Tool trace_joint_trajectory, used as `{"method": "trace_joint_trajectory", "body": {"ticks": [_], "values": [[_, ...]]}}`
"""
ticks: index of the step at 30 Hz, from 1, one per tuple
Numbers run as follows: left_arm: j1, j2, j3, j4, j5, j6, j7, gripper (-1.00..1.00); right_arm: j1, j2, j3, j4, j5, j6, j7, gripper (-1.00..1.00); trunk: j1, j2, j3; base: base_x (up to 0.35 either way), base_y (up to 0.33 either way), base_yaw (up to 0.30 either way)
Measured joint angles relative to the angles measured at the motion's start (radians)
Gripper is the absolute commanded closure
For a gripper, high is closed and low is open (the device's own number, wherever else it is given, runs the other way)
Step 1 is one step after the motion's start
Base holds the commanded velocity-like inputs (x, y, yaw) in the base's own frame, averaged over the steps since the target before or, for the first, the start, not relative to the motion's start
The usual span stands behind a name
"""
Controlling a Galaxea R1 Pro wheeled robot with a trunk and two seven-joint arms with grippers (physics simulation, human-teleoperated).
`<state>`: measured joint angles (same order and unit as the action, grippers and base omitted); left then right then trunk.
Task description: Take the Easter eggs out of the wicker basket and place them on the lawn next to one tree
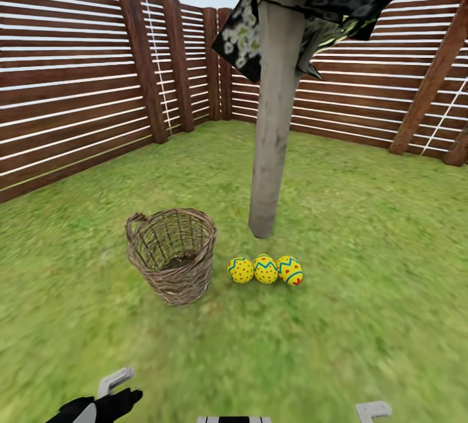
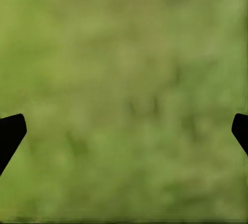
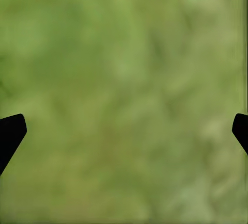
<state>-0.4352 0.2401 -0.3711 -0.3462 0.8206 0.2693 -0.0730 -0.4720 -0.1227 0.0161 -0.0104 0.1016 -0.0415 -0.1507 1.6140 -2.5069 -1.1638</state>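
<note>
Blurred lawn (image 2: 124,79) fills the gap between both pincers' wide-spread, edge-cropped fingertips (image 3: 11,133), gripping nothing.

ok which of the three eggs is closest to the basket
The egg at the left end of the row. It lies right beside the wicker basket; the middle egg and the right-end egg sit progressively farther away, below the tree trunk.

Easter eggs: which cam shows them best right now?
Head view. All three Easter eggs lie in a row on the lawn right of the wicker basket, in front of the tree trunk, unobstructed. Both wrist views look at blurred grass between wide-apart fingertips, no eggs.
</note>
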Motion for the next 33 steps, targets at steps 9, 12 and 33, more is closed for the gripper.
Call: {"method": "trace_joint_trajectory", "body": {"ticks": [9, 12, 33], "values": [[0.0, -0.008, 0.0, 0.023, 0.001, -0.004, -0.002, -1.0, 0.003, 0.001, 0.0, 0.001, -0.005, 0.0, 0.0, -1.0, -0.004, 0.002, 0.035, 0.0, 0.0, 0.0], [0.0, -0.008, -0.001, 0.03, 0.001, -0.004, -0.002, -1.0, 0.006, 0.001, -0.001, 0.001, -0.006, 0.0, 0.0, -1.0, -0.005, 0.003, 0.046, 0.0, 0.0, 0.0], [0.0, -0.036, 0.002, 0.208, -0.003, -0.004, -0.004, -1.0, 0.054, 0.002, -0.001, 0.015, -0.008, 0.001, 0.0, -1.0, -0.022, 0.022, 0.126, 0.0, 0.0, 0.0]]}}
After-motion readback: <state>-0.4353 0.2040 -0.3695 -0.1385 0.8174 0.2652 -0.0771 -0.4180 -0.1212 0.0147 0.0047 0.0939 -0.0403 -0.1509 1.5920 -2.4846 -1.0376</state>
